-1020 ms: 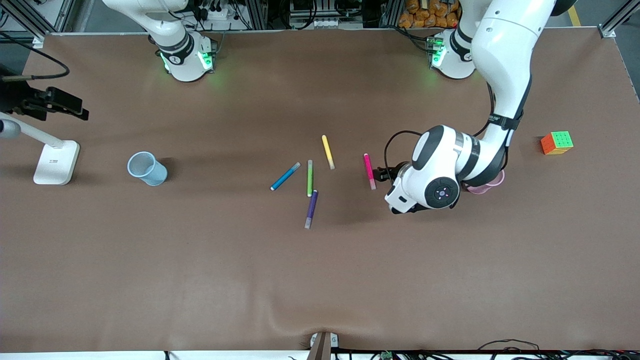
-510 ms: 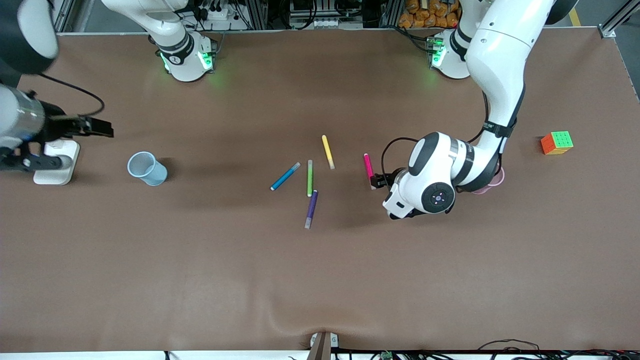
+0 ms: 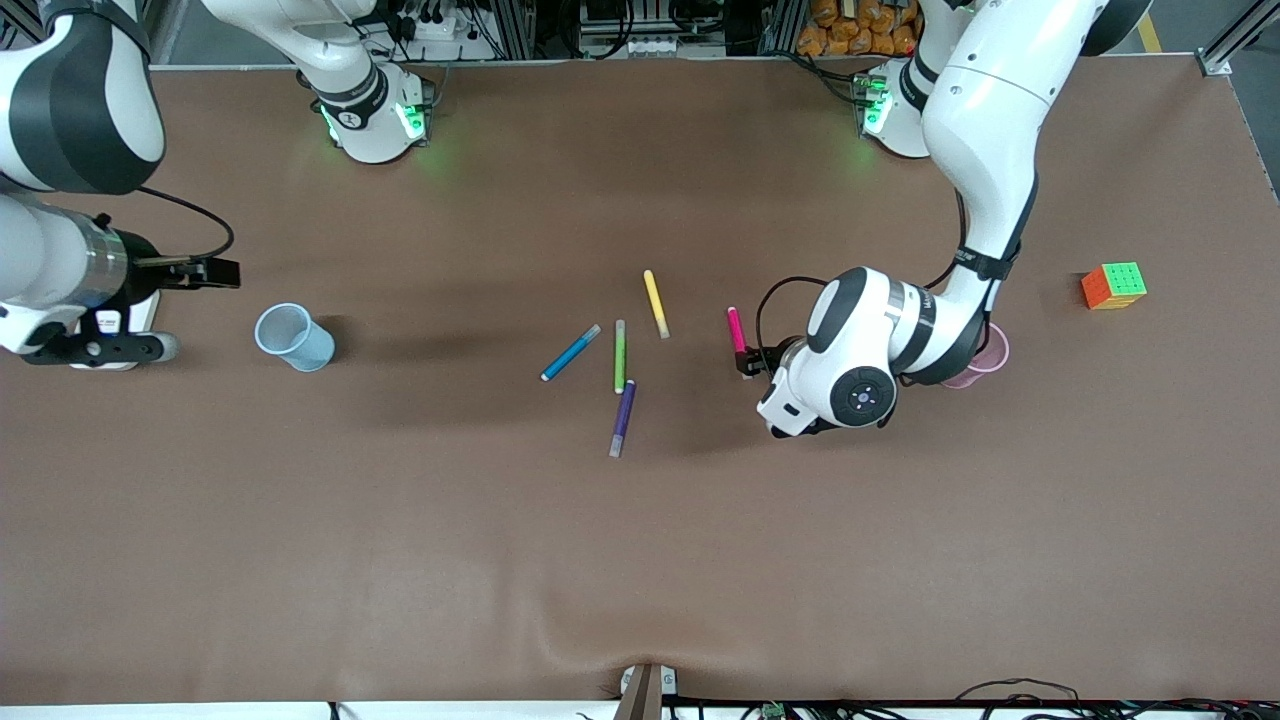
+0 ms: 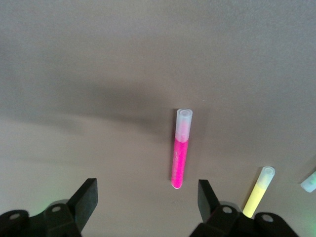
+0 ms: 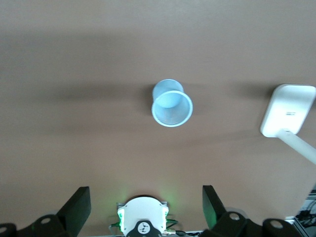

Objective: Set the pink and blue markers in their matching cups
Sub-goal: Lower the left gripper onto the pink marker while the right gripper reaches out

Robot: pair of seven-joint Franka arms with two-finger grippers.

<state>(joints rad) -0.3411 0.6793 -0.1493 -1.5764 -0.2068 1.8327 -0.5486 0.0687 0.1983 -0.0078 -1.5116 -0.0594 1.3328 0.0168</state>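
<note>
Straddling the pink marker (image 3: 736, 327) squarely is what the step in hand calls for: the left gripper (image 3: 748, 362) is held low over the marker's end nearer the front camera, its fingers (image 4: 88, 196) spread wide apart with nothing between them yet, as the left wrist view shows. The barrel is best kept centred between the two fingers before they are brought together, and it is best taken on its coloured body rather than on the pale cap, so that it does not roll or pivot away.

The pink marker serves as the landmark. The pink cup (image 3: 978, 364) stands toward the left arm's end of the table from it, and the blue marker (image 3: 571, 352) lies toward the right arm's end, past the yellow marker (image 3: 655, 302), green marker (image 3: 620, 355) and purple marker (image 3: 623, 416). The blue cup (image 3: 292, 336) stands well apart, farther toward that end again. The right gripper (image 3: 215, 271) is moving down toward that cup, still high above the table, with fingers (image 5: 79, 201) wide apart and empty.

Most of the pink cup is hidden by the left arm's wrist, so whether it stands upright cannot be told. In the front view, the left gripper's fingertips stick out past its own wrist. The marker's lower end is partly masked there too.
</note>
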